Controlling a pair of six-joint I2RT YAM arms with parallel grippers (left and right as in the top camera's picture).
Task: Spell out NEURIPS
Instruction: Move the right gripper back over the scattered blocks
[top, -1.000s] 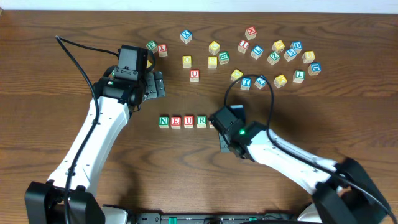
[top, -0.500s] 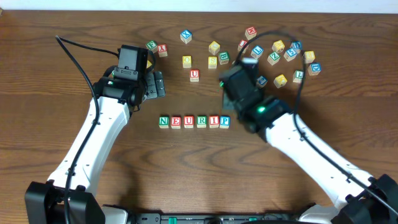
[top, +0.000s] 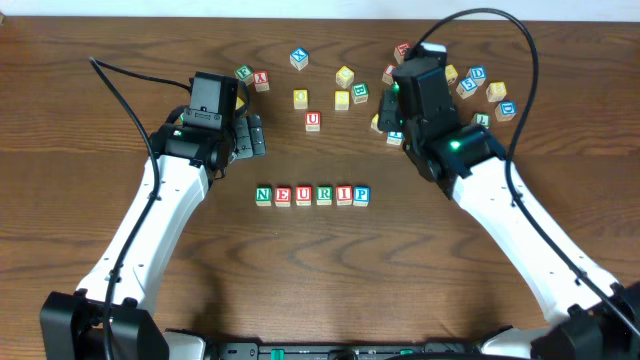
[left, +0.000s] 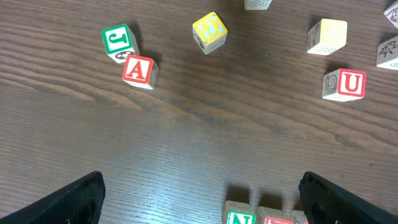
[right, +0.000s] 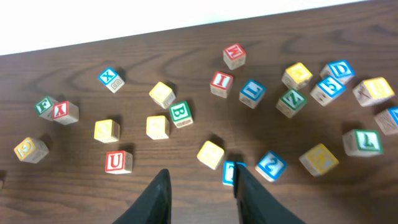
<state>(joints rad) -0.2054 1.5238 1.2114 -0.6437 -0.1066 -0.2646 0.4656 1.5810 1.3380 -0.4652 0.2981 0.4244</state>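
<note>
Six cubes stand in a row at mid-table: green N (top: 263, 195), red E (top: 283, 195), red U (top: 303, 195), green R (top: 323, 194), red I (top: 343, 194), blue P (top: 361, 194). My right gripper (top: 392, 122) hovers over the loose cubes at the back right. Its jaws (right: 200, 177) are open a little with nothing between them. A yellow-faced cube (right: 210, 154) lies just ahead of them, and a blue T cube (right: 230, 172) lies on the table well below the right finger. My left gripper (top: 250, 135) is wide open and empty (left: 202, 180), behind the row's N (left: 240, 218).
Loose cubes are scattered along the back: green J (left: 118, 40), red A (left: 139, 70), a spare red U (right: 117, 162), green B (right: 180, 112), blue X (right: 109, 78), blue 2 (right: 271, 164) and several more at the right. The table's far edge (right: 186, 28) runs behind them.
My right arm has left the row, where the blue P now stands at the right end. It has swung to the back right cluster, and its jaws have parted. The left arm has not moved.
</note>
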